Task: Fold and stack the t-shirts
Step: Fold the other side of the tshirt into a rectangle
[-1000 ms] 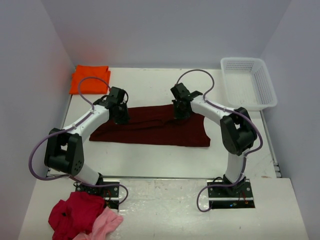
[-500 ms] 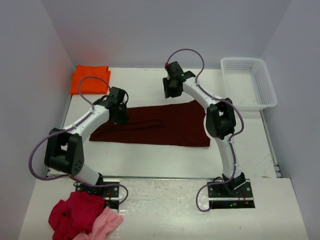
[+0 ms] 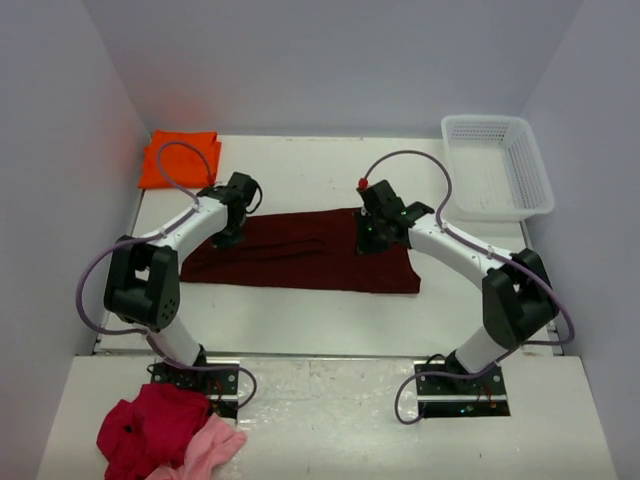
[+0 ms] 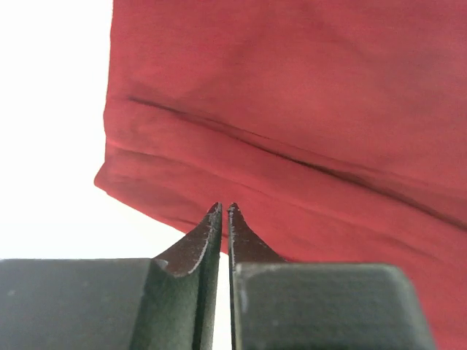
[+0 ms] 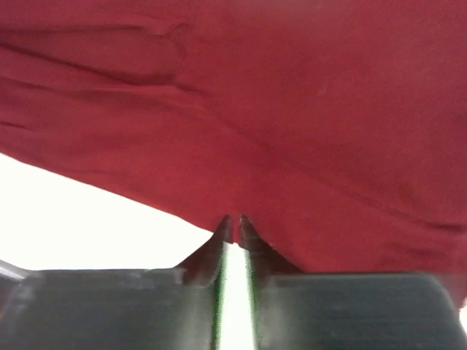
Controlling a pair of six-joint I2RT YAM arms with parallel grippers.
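Top external: maroon t-shirt (image 3: 300,262) lies flat at frame centre on table (image 3: 300,325); orange t-shirt (image 3: 178,157) folded, upper left | left pincer (image 4: 224,208) clenched over maroon shirt's left part | right pincer (image 5: 235,219) nearly clenched over its right half; cloth pinched: cannot tell

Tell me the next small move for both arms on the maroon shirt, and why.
Probably lift both tools slightly together. The left tool and right tool sit shut above the maroon shirt, which lies as a long flat strip. Whether either pinches cloth is unclear; a small lift would show it before folding toward the near edge.
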